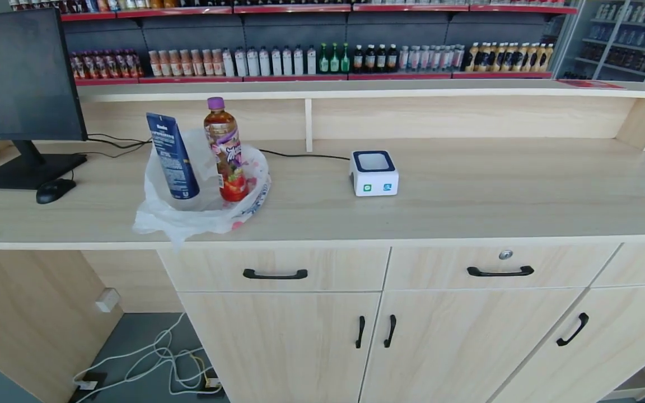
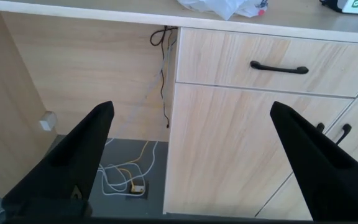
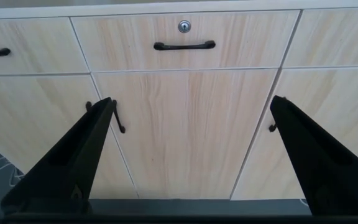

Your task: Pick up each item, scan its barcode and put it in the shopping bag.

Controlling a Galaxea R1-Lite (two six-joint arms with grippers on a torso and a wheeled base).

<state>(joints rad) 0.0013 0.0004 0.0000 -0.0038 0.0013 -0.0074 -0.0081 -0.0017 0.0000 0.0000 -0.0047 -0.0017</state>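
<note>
Tube [image 1: 172, 157] & bottle [image 1: 226, 151] sit in shopping bag [image 1: 188, 215]; prob. done. Left gripper [image 2: 191, 109] & right gripper [image 3: 191, 102] wide, holding nothing. Move slow near bag.

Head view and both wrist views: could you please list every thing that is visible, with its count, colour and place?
shopping bag: one, white, left part of the counter
tube: one, blue, standing in the shopping bag
bottle: one, brown drink, purple cap, upright in the shopping bag beside the tube
scanner: one, white, dark top frame, mid-counter, apart from the bag
counter: one, light wood
monitor: one, black, counter's far left
mouse: one, black, before the monitor
handles: several, black, on drawers and doors
shelf bottles: many, mixed colours, behind the counter
cables: several, pale, floor
left gripper: black, open, facing the cabinet
right gripper: black, open, facing the cabinet
</note>
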